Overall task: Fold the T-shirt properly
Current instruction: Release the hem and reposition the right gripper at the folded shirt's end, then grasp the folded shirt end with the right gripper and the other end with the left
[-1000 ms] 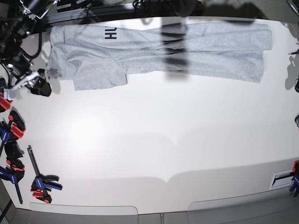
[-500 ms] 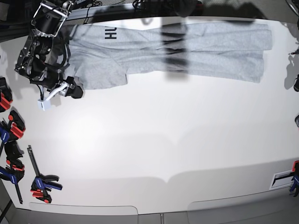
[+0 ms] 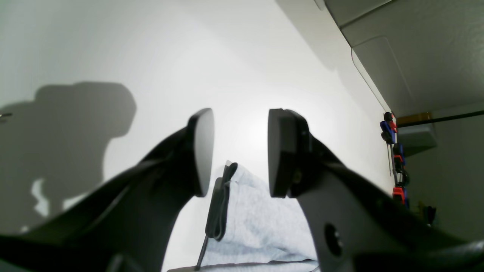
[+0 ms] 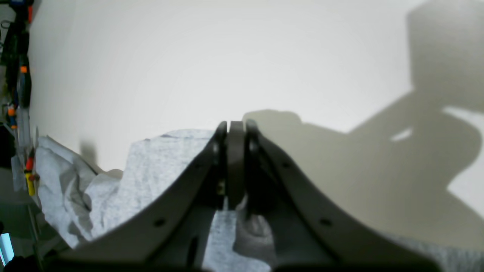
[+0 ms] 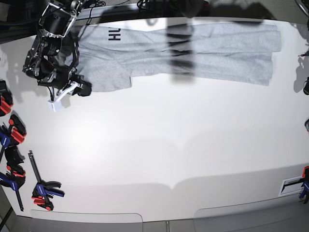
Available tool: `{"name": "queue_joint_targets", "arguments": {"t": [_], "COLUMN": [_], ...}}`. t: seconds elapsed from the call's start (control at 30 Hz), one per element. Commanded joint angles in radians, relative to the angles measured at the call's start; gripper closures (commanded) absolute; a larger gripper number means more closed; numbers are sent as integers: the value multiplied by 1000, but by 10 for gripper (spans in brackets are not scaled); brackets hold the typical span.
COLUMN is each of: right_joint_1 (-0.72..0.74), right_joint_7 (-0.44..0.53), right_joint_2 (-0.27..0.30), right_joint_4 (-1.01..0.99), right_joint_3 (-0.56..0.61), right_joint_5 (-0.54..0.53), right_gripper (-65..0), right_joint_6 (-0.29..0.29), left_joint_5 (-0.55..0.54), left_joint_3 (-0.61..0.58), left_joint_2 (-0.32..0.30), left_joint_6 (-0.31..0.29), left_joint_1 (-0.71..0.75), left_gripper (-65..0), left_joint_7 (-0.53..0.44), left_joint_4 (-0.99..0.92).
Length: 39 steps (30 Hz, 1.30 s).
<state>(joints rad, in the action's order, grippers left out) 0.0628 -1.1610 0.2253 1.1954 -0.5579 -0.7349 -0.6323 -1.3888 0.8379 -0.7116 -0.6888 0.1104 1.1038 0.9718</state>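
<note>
the right pincer (image 5: 83, 90) has swung onto the t-shirt's (image 5: 193, 48) sleeve corner and clamped.

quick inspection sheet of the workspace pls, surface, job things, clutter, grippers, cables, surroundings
surface: white table, bare across the middle and front, shadows on it
job's things: grey T-shirt stretched along the far edge, partly folded lengthwise, black lettering showing near its left end in the base view
clutter: red, blue and black bar clamps on the table's left edge in the base view; another clamp at the right edge
grippers: right gripper shut at the shirt's near edge, with fabric below it, a hold cannot be confirmed; left gripper open, empty, shirt fabric below it
cables: dark cables behind the table's far edge
surroundings: grey panels at the front edge
</note>
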Motion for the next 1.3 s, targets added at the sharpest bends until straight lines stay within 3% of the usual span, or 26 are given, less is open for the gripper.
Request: {"name": "queue_joint_targets", "arguments": {"t": [0.0, 0.17, 0.33, 0.57, 0.9, 1.27], "right_joint_1": [9, 6, -37, -189, -385, -528], "right_joint_7": [1, -85, -231, -231, -235, -235], "right_joint_2": [16, 16, 9, -75, -210, -233], "right_joint_4": [24, 103, 246, 467, 620, 637], "right_joint_3": [0, 0, 0, 0, 0, 2], "right_joint_5": [-9, -163, -357, -376, -422, -489], "right_gripper": [0, 0, 0, 0, 0, 0], "right_joint_6": [1, -66, -66, -66, -66, -66], "left_joint_5": [-27, -27, -26, -26, -26, -26], "left_joint_3": [6, 6, 6, 6, 6, 6], "left_joint_2": [-34, -34, -34, -34, -34, -34], "left_joint_6": [-9, -9, -9, -9, -9, -9], "left_joint_1": [-5, -5, -5, -5, -5, -5], "left_gripper": [-217, -217, -217, -217, -217, -217], "left_joint_7": [-12, -12, -12, -12, -12, -13], "left_joint_4": [17, 17, 17, 17, 17, 17]}}
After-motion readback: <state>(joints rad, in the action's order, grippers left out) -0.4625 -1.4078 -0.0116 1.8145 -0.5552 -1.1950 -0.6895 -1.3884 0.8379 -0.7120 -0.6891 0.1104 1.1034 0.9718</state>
